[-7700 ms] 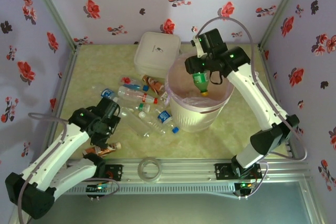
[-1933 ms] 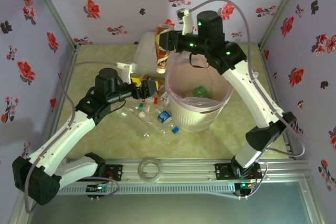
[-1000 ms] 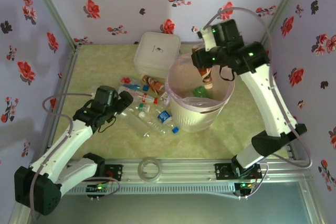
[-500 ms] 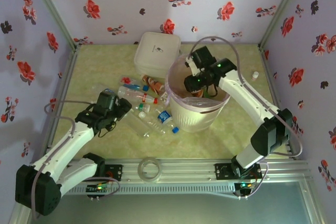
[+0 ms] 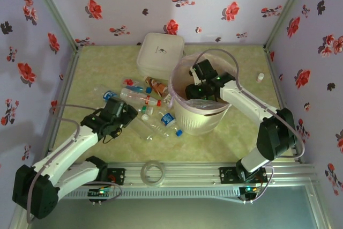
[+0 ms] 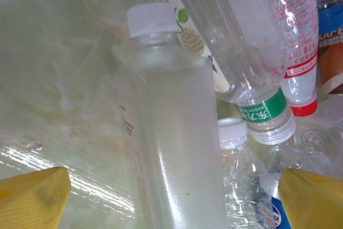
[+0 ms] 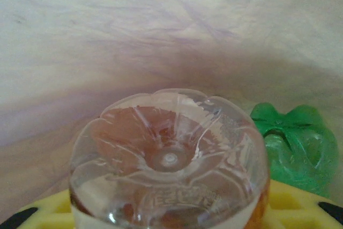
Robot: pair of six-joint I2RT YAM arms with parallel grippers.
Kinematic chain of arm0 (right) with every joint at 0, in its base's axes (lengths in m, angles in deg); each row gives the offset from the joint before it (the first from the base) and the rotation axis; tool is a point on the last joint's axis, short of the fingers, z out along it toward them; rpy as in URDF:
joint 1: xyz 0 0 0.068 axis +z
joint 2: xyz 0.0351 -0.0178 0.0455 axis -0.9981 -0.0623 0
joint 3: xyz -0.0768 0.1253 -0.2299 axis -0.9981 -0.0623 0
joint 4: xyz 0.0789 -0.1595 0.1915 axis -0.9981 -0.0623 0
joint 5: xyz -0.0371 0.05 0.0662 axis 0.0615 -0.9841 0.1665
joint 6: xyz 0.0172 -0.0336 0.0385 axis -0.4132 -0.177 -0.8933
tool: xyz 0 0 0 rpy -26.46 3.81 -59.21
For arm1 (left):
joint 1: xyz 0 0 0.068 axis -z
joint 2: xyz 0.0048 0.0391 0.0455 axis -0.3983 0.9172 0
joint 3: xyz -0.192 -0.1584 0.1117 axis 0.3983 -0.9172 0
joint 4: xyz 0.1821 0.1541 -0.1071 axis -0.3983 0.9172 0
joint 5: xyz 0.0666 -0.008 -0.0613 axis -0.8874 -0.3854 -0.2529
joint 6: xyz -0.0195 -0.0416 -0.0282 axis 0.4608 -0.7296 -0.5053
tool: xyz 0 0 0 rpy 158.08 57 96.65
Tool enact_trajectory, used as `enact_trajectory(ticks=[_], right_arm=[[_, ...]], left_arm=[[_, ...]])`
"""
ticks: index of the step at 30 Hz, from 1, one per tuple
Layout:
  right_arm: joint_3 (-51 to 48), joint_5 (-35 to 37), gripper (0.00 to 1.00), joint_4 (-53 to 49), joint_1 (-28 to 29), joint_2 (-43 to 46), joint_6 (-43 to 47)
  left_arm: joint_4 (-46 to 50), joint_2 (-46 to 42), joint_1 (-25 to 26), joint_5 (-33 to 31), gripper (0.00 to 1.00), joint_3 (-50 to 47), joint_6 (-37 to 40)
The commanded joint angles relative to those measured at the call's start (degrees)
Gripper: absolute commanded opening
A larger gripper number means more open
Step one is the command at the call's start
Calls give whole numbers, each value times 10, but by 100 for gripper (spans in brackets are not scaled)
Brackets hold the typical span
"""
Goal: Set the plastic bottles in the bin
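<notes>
The right end effector [image 5: 194, 90] grips one brown-orange bottle [image 7: 169, 159] in the bin [image 5: 195, 124] beside one green bottle [image 7: 297, 143], while the left end effector [image 6: 171, 199], spread wide, hovers over at least six more bottles [image 5: 138, 98] on the table [image 5: 96, 63].

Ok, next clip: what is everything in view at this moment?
bin: one, cream-white with pink liner, table centre.
green bottle: one, green, lying inside the bin.
brown-orange bottle: one, clear and brown-orange, inside the bin.
loose bottles: about six, mostly clear, red, blue or white caps, piled left of the bin.
frosted bottle: one, white cap, in that pile.
lidded box: one, white, behind the bin.
tape ring: one, clear, near rail.
left gripper: open, yellow fingers, over the frosted bottle.
right gripper: down in the bin, gripping the brown-orange bottle.
</notes>
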Motion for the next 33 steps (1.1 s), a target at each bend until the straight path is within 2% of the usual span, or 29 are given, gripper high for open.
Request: enact_trajectory(ticks=[1,5,15,23,29,33], right_arm=[[-3,-4,57,25,0,17,-16],[0,3,69,12,-1,20,-15],[28,33,84,-50,-1,88,-10],[39,52,87,-76,-4,154,-11],[55,-19,89,-43,-36,205,-32],[78,-17,89,-30,-45,231,-35]], left_arm=[[5,2,20,-19,100,-18,-45],[-19,1,35,-19,100,-41,-74],[-22,22,80,-19,100,-16,-76],[-75,77,137,-18,100,2,-123],[-79,122,157,-18,100,12,-128],[-103,125,167,-19,100,-1,-150]])
